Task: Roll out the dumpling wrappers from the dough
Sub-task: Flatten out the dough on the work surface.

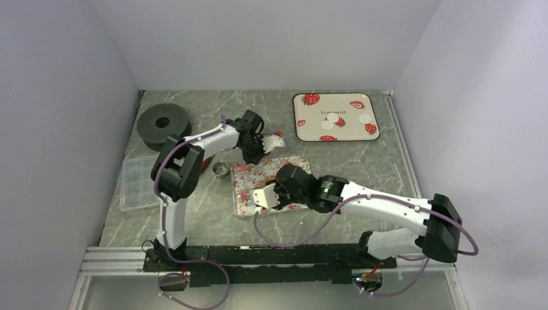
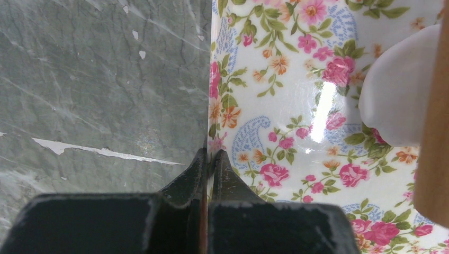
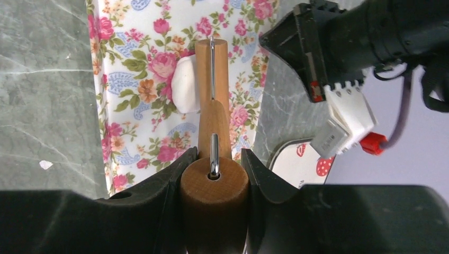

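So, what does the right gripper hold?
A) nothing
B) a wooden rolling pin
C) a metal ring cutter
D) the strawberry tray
B: in the right wrist view the right gripper is closed on the handle of the rolling pin, whose roller lies against the white dough on the floral tray.

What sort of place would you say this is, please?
Likely a robot lab cell for kitchen tasks: white walls, arms on a rail, floral tray with dough and rolling pin.
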Tool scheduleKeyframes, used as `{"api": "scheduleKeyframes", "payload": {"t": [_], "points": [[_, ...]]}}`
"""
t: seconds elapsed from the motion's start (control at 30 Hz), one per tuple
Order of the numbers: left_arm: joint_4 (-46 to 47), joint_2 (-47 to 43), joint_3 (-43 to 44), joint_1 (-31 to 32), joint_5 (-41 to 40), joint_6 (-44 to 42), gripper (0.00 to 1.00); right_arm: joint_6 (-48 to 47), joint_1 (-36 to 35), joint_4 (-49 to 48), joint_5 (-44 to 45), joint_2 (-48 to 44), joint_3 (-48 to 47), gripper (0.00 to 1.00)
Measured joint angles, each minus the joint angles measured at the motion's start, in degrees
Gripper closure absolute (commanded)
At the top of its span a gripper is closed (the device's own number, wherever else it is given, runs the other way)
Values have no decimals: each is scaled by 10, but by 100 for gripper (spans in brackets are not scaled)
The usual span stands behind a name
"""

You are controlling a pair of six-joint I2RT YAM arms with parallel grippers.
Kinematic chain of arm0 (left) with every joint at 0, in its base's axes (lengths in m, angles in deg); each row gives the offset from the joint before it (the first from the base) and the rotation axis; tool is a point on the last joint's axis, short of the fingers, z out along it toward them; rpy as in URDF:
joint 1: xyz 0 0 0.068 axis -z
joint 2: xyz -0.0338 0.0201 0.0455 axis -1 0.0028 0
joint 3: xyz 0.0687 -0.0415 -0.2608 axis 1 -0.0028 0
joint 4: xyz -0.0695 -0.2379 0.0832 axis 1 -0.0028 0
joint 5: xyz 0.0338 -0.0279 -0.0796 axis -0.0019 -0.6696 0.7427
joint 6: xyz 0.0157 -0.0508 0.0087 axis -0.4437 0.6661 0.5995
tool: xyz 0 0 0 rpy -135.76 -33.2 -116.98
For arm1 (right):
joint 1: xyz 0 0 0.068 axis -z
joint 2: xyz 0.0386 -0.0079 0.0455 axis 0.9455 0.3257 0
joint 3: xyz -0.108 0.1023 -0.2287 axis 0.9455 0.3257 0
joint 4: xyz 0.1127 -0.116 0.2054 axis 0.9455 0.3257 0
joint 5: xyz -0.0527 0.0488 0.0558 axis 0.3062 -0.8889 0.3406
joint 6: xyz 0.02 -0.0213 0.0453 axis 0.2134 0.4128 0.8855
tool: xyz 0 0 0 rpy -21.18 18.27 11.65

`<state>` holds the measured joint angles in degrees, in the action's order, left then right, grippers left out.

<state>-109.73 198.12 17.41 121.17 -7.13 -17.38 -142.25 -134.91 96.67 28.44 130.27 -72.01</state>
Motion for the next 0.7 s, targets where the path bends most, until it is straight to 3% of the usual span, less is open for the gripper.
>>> {"api": "scheduleKeyframes", "payload": {"t": [0.7], "points": [[0,0,0,1,-3,0,100,-32,-9,-69,5,17,75,100]]}}
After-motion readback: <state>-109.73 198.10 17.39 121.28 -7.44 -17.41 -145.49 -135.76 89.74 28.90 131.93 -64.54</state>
